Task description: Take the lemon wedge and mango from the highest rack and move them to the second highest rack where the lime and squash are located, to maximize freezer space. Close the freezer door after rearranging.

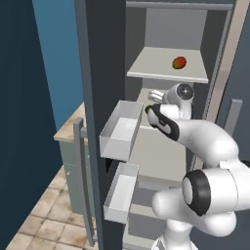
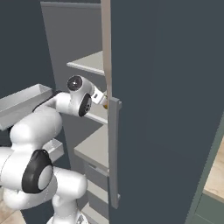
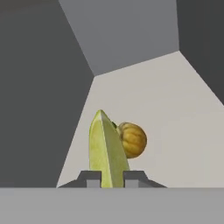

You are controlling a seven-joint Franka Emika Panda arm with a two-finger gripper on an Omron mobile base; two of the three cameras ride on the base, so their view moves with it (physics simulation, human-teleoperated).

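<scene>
My gripper (image 3: 109,177) is shut on the lemon wedge (image 3: 105,148), a yellow-green pointed piece standing up between the fingertips (image 3: 93,178). Just behind the wedge the yellow-orange squash (image 3: 132,139) rests on the second highest rack (image 3: 175,109), and my hand hovers low over that shelf. From the left base view my wrist (image 1: 178,93) reaches into the cabinet below the highest rack (image 1: 156,71), where the red-orange mango (image 1: 179,62) lies. A dark green sliver of the lime (image 1: 148,109) peeks out beside my forearm. The freezer door (image 1: 100,58) stands open at the left.
Two clear white bins (image 1: 119,129) on the open door jut toward my arm, and its long grey bar handle (image 1: 83,180) hangs lower left. A closed dark door with its own handle (image 2: 113,153) walls the cabinet's right side. Lower shelves (image 2: 94,148) sit beneath.
</scene>
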